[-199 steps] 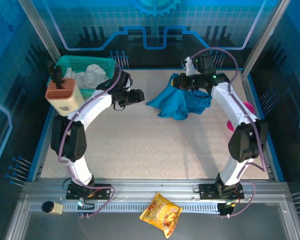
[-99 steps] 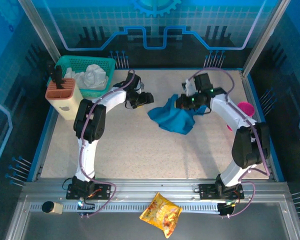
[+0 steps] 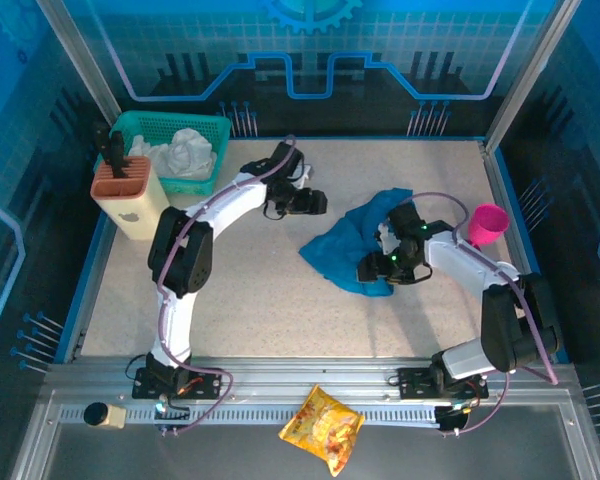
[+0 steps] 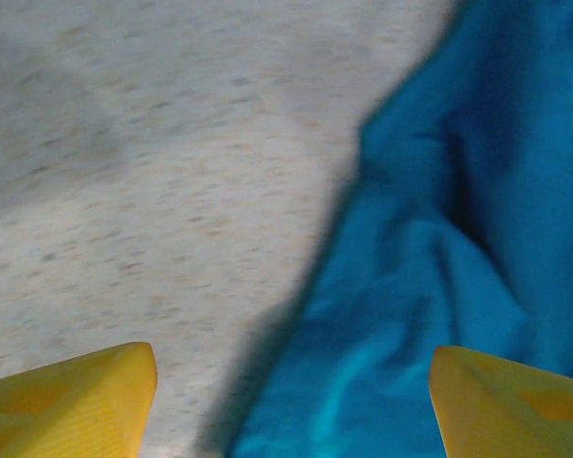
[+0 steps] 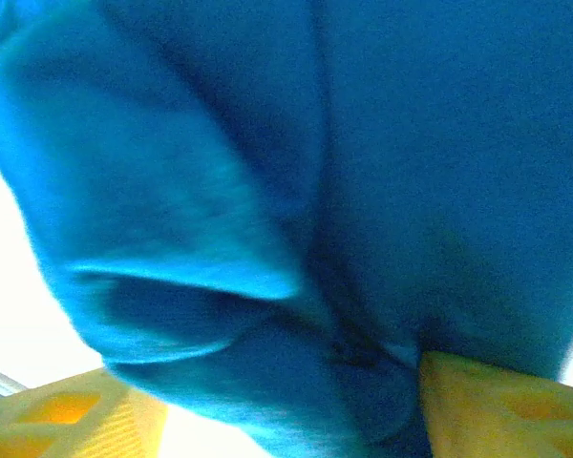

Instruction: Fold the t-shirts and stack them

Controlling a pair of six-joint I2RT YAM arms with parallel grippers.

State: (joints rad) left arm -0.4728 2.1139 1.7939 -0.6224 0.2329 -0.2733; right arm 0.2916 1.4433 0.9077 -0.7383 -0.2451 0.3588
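From above we see the t-shirt (image 3: 345,245) crumpled, left gripper (image 3: 317,203) beside it — spread and empty at its wrist, right gripper (image 5: 267,410) parted too, cloth bunched between its fingers (image 5: 497,405).

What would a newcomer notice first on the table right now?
The crumpled teal-blue t-shirt lies right of centre on the table, with the right gripper on its near edge. The left gripper hangs open just left of it, and a pink cup stands at the right edge.
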